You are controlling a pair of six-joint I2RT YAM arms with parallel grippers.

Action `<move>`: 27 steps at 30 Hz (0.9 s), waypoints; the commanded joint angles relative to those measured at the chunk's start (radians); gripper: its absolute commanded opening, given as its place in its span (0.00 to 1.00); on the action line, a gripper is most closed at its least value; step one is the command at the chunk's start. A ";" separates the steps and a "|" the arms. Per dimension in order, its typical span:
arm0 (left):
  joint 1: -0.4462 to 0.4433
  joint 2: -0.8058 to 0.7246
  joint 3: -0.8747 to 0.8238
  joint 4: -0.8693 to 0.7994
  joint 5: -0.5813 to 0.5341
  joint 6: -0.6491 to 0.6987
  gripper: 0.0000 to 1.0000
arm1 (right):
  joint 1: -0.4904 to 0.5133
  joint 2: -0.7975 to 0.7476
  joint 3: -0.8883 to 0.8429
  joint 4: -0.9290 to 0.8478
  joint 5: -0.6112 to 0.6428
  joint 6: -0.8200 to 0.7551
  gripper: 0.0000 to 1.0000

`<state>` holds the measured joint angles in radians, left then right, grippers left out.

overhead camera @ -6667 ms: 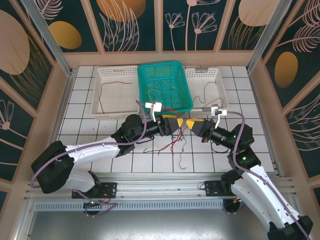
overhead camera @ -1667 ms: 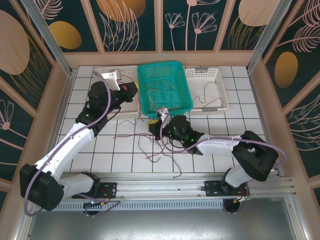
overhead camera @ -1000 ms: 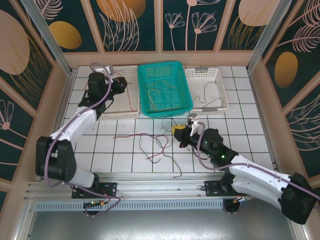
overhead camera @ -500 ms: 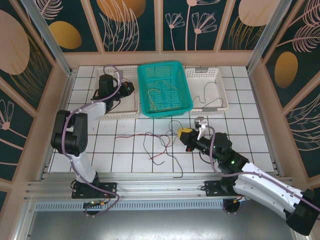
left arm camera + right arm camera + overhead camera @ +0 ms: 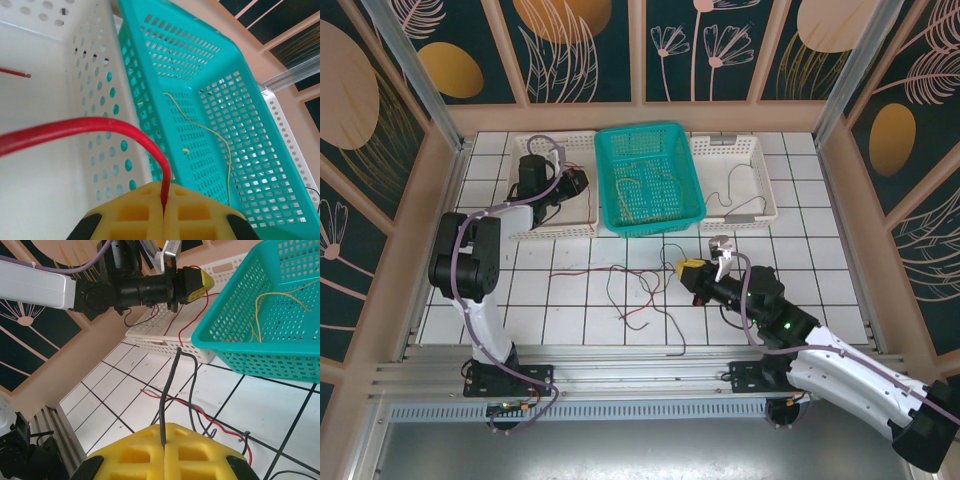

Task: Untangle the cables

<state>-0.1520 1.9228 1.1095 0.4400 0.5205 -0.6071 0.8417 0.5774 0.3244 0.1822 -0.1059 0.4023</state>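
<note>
one red cable (image 5: 100, 127) in left pincer (image 5: 164, 210), black cable (image 5: 169, 395) in right pincer (image 5: 164, 440).

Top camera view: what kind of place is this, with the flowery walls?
Probably a robot practice booth, not a home. A left arm and a right arm are bolted to a metal rail. Flower-painted panels box in a white tiled table, where loose wires lie near a teal basket.

White tiled floor (image 5: 830, 250), dark floral wall panels (image 5: 740, 50), pale wooden frame (image 5: 640, 117), metal rail (image 5: 650, 365).
</note>
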 commanded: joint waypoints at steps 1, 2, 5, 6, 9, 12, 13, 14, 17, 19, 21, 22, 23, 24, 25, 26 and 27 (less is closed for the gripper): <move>0.027 0.047 0.067 -0.007 0.030 0.004 0.00 | 0.008 -0.008 0.018 0.014 -0.018 0.021 0.00; 0.030 0.056 0.080 -0.016 0.032 0.003 0.00 | 0.010 -0.007 0.016 0.014 -0.020 0.024 0.00; 0.038 0.088 0.128 -0.046 0.047 0.007 0.00 | 0.014 -0.004 0.013 0.018 -0.021 0.029 0.00; 0.040 0.097 0.143 -0.053 0.054 0.007 0.00 | 0.014 -0.002 0.012 0.020 -0.022 0.031 0.00; 0.049 0.118 0.174 -0.040 0.079 -0.027 0.00 | 0.017 0.011 0.010 0.027 -0.027 0.035 0.00; 0.050 0.148 0.205 -0.056 0.090 -0.040 0.00 | 0.022 0.031 0.010 0.039 -0.031 0.036 0.00; 0.050 0.160 0.214 -0.066 0.084 -0.038 0.00 | 0.023 0.036 0.010 0.045 -0.032 0.038 0.00; 0.050 0.169 0.218 -0.074 0.075 -0.034 0.00 | 0.024 0.040 0.009 0.052 -0.034 0.038 0.00; 0.052 0.202 0.239 -0.098 0.059 -0.028 0.00 | 0.030 0.055 0.017 0.061 -0.039 0.038 0.00; 0.051 0.225 0.259 -0.114 0.061 -0.024 0.00 | 0.032 0.062 0.026 0.054 -0.041 0.034 0.00; 0.052 0.239 0.268 -0.124 0.055 -0.019 0.00 | 0.037 0.065 0.031 0.050 -0.041 0.030 0.00; 0.052 0.245 0.271 -0.124 0.051 -0.018 0.00 | 0.037 0.064 0.033 0.045 -0.040 0.029 0.00; 0.054 0.249 0.274 -0.124 0.050 -0.019 0.01 | 0.039 0.063 0.034 0.043 -0.040 0.030 0.00; 0.055 0.254 0.280 -0.127 0.051 -0.019 0.06 | 0.041 0.063 0.035 0.042 -0.039 0.029 0.00; 0.055 0.256 0.285 -0.129 0.052 -0.021 0.12 | 0.042 0.062 0.036 0.040 -0.038 0.029 0.00; 0.055 0.258 0.290 -0.130 0.052 -0.021 0.15 | 0.043 0.063 0.037 0.038 -0.037 0.029 0.00; 0.056 0.257 0.295 -0.136 0.054 -0.021 0.20 | 0.045 0.063 0.039 0.036 -0.036 0.028 0.00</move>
<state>-0.1059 2.1700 1.3613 0.3164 0.5674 -0.6350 0.8753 0.6434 0.3264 0.1932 -0.1318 0.4286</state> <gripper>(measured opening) 0.177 0.042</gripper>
